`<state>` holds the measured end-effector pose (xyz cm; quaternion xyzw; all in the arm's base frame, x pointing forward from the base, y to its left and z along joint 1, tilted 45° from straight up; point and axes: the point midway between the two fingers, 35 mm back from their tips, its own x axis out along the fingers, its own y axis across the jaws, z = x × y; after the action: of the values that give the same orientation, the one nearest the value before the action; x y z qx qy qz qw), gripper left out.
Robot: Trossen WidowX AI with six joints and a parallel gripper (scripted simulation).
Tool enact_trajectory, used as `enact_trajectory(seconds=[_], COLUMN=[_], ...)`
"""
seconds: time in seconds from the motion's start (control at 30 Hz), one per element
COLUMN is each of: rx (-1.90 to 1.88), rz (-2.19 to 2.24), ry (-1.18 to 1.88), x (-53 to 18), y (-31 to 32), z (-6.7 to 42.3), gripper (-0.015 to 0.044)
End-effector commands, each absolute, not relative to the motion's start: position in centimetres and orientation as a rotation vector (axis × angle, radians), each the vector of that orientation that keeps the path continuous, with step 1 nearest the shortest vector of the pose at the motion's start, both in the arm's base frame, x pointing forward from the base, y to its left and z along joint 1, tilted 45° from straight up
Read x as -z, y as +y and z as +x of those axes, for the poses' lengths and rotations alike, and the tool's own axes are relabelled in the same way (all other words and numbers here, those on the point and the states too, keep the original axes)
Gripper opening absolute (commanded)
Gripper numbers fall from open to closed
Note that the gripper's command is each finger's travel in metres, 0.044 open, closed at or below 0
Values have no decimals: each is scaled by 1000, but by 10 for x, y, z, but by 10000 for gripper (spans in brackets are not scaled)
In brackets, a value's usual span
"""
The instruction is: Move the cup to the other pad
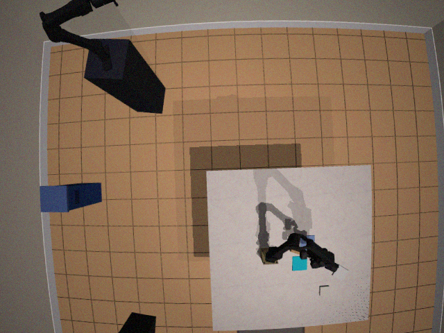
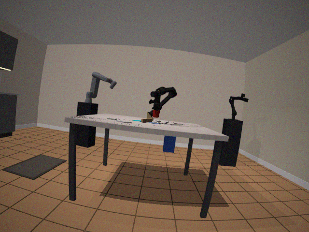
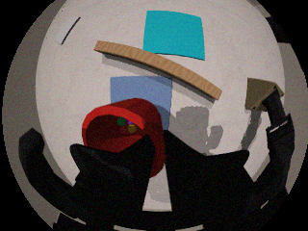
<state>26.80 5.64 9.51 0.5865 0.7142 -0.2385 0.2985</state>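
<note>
From where I stand, a grey arm (image 2: pixel 96 83) rises off a dark pedestal (image 2: pixel 86 125) behind the white table (image 2: pixel 139 125). Farther right, near the table's middle, the black working arm (image 2: pixel 164 95) bends down over the red cup (image 2: pixel 156 113), and its gripper (image 3: pixel 150 154) is clamped on the cup's wall. The cup hangs just clear of the table top, upright as far as I can tell. Looking down from the wrist, the cup's mouth (image 3: pixel 118 125) shows marbles (image 3: pixel 127 125) inside, and it sits over the near edge of the pale blue pad (image 3: pixel 141 92). Beyond that pad lies a wooden bar (image 3: pixel 161 67), then the turquoise pad (image 3: pixel 175 34). At the far right a second black arm (image 2: pixel 235 105) stands on its own pedestal (image 2: pixel 231 143).
</note>
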Motion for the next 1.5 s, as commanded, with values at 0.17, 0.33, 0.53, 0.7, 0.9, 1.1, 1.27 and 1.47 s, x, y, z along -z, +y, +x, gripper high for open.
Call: enact_trajectory(seconds=[0.17,0.33,0.53,0.7,0.9,1.1,1.27,1.47], rx=[634,634,633,633,633,633,634,634], rz=[1558,1557,1554,1553,1551,1550,1550,1549], ry=[1898,1897,1893,1891,1890,1889,1888,1887], x=[-95,-93,-84,-76,-67,-57,-49,-39], y=[56,54,44,34,22,10,0,-12], z=[268,268,266,264,263,261,259,256], gripper=[0,0,0,0,0,0,0,0])
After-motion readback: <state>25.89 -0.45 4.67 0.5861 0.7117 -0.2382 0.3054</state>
